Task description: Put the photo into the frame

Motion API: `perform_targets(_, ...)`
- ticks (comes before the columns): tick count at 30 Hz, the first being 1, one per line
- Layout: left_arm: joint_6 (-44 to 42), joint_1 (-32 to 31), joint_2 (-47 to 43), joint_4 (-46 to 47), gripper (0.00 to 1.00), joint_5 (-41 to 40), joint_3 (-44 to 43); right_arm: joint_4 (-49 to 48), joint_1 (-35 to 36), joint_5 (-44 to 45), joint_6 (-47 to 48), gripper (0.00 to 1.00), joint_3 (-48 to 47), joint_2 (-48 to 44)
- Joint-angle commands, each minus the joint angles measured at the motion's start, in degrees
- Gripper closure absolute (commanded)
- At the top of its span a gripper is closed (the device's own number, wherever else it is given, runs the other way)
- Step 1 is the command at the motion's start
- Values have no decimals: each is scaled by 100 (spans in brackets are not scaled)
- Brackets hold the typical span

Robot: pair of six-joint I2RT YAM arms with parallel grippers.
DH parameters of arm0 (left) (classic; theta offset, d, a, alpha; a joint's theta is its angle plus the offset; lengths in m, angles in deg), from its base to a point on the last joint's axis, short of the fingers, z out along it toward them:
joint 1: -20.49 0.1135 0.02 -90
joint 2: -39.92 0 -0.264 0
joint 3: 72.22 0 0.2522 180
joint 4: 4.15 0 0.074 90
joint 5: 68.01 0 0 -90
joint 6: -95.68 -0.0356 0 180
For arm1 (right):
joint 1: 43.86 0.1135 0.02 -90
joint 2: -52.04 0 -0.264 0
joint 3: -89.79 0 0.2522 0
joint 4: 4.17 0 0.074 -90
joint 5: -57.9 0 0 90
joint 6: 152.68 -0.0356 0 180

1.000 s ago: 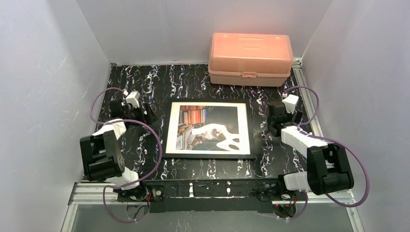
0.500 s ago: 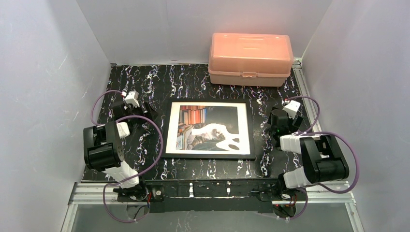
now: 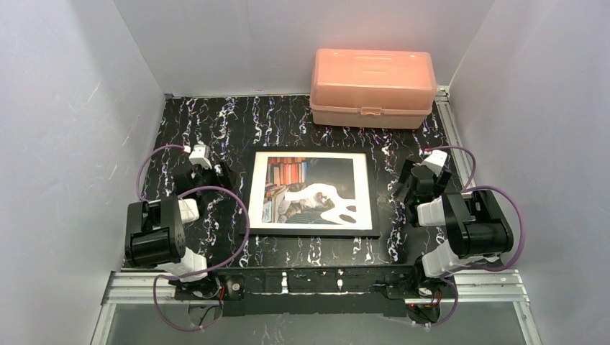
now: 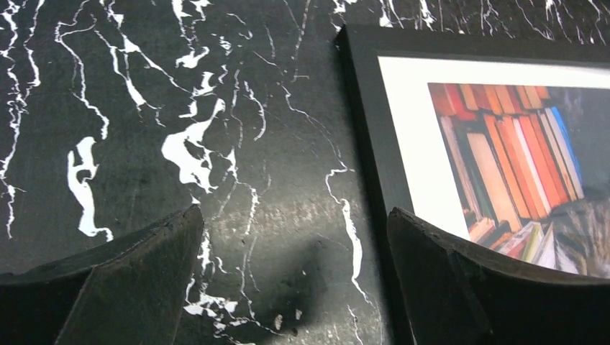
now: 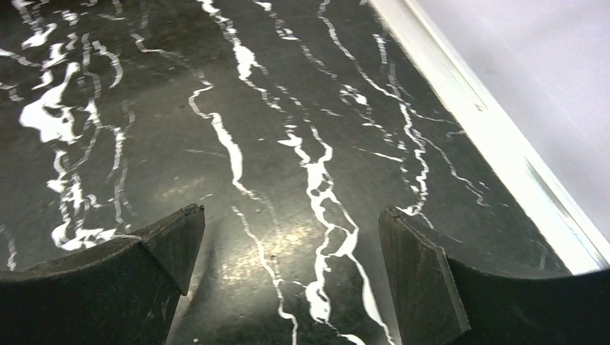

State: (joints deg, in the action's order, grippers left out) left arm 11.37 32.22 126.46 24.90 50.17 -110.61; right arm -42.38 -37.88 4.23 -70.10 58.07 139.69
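Note:
The thin black frame point(image 3: 311, 231) lies flat in the middle of the marbled table, and the photo point(image 3: 309, 190) of a cat among books shows inside it, white border all round. My left gripper point(image 3: 218, 172) hovers just left of the frame, open and holding nothing. In the left wrist view the frame's left rail point(image 4: 363, 108) and the photo point(image 4: 503, 144) lie beyond the right finger, with bare table under the left gripper point(image 4: 295, 223). My right gripper point(image 3: 403, 187) sits right of the frame, open. The right wrist view shows only table between the right gripper's point(image 5: 291, 223) fingers.
A pink plastic box point(image 3: 372, 88), lid down, stands at the back right against the wall. White walls enclose the table on three sides. A metal rail point(image 5: 496, 136) runs along the right table edge, close to my right gripper.
Both arms have folded back toward their bases, drawing the grippers slightly nearer. The frame with the photo has not moved. Both grippers stay open.

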Motion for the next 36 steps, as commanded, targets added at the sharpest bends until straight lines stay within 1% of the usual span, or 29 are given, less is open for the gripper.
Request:
perform_targets(1, -295, -223, -322, 949, 2, -389, 456, -1032, 11, -795, 479, 1, 186, 71)
perform_targets(2, -365, -293, -340, 1047, 1, -467, 536, -1323, 16, -939, 534, 1, 342, 135)
perform_targets(4, -626, -507, -239, 1446, 2, -700, 814, -2626, 153, -875, 721, 1, 703, 523)
perform_targets(5, -609, -551, 24, 2461, 2, -735, 1027, -2102, 268, -702, 732, 1, 612, 443)
perform_targets(6, -605, -561, 18, 2232, 2, -801, 1049, -1699, 289, -629, 709, 1, 437, 344)
perform_targets(7, -617, -570, -183, 1629, 1, -958, 906, -1765, 294, -517, 727, 1, 297, 538)
perform_targets(8, -468, -574, -149, 1562, 1, -1152, 764, -1830, 296, -521, 732, 1, 272, 556)
perform_targets(9, -411, -586, -31, 1777, 2, -1225, 781, -1582, 291, -539, 716, 1, 229, 466)
perform_targets(10, -440, -599, -78, 1621, 2, -1253, 771, -1447, 286, -544, 695, 1, 217, 442)
perform_targets(12, -456, -610, -110, 1606, 2, -1262, 772, -1810, 275, -542, 733, 1, 283, 540)
perform_targets(15, -455, -619, -136, 1655, 2, -1263, 816, -1528, 280, -548, 716, 1, 259, 411)
perform_targets(36, -460, -619, -122, 1695, 2, -1279, 810, -1661, 273, -533, 733, 1, 294, 445)
